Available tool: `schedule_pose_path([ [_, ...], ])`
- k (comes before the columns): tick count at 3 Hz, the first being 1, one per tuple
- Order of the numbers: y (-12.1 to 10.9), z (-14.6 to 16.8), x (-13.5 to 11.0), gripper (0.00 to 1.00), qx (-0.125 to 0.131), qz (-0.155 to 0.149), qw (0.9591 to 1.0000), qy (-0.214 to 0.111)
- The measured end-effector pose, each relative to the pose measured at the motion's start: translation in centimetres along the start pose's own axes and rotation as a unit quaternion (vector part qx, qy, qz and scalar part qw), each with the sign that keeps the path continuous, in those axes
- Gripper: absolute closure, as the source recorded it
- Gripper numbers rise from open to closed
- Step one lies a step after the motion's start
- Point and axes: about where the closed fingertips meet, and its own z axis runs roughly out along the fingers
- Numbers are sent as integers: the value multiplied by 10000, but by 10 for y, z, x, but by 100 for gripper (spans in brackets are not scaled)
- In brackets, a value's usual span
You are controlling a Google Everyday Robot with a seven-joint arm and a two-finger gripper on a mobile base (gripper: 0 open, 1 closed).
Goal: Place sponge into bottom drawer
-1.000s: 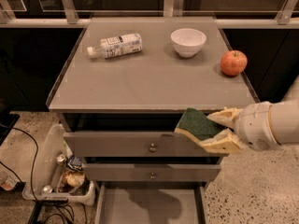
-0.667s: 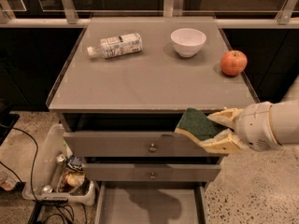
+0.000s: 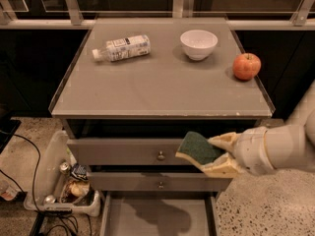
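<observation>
My gripper [image 3: 212, 154] comes in from the right on a white arm and is shut on the sponge [image 3: 198, 148], whose dark green top faces up over a yellow foam edge. It holds the sponge in the air in front of the two knobbed grey drawers, right of their knobs. The bottom drawer [image 3: 157, 215] is pulled open below, a shallow grey tray with a bare floor carrying a shadow. The sponge hangs above and toward the right side of that drawer.
On the grey cabinet top [image 3: 162, 82] lie a plastic bottle [image 3: 122, 48] on its side, a white bowl [image 3: 199, 44] and a red apple [image 3: 246, 66]. A clear bin [image 3: 64, 181] of cans and clutter stands on the floor at the left, with cables beside it.
</observation>
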Motion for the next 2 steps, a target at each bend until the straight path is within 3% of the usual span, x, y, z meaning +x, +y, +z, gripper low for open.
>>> schedule_pose_path([
  [1,30,46,49,100,-88,116,9999,30],
  [2,38,92,97,100,52,159,9997,160],
])
